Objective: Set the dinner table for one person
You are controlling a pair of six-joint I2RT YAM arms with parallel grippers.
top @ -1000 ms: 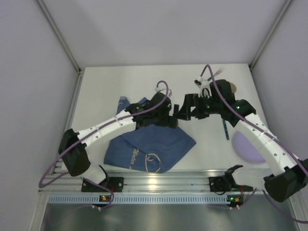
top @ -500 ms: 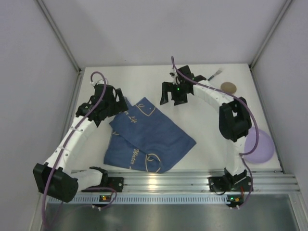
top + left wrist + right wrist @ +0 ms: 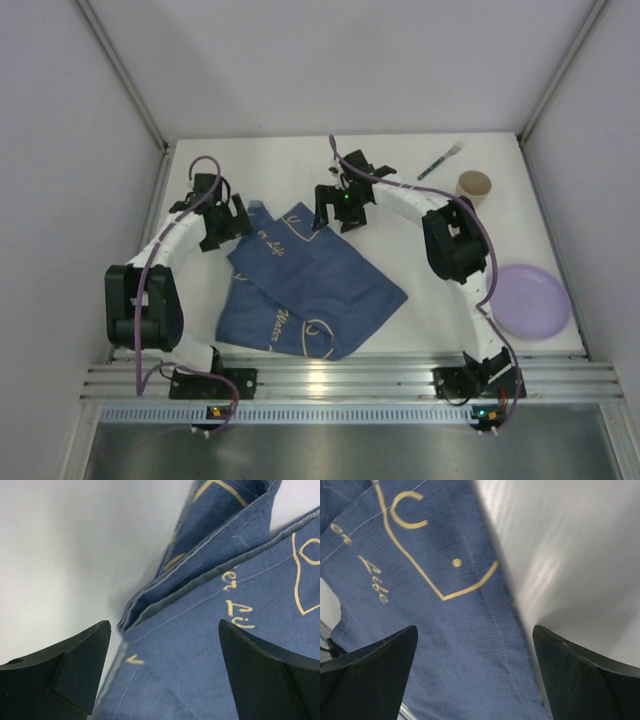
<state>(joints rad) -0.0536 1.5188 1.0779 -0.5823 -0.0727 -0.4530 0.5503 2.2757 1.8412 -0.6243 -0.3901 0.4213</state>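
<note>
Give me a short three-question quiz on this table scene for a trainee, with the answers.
1. True or false: the left gripper and the right gripper are both open.
2. Fill in: the cup stands near the table's far ____ corner.
3. Where does the purple plate lie? A, on the bare table, right of the blue cloth; B, on the blue cloth; C, under the cup.
Key: 1 true; 2 right; 3 A.
</note>
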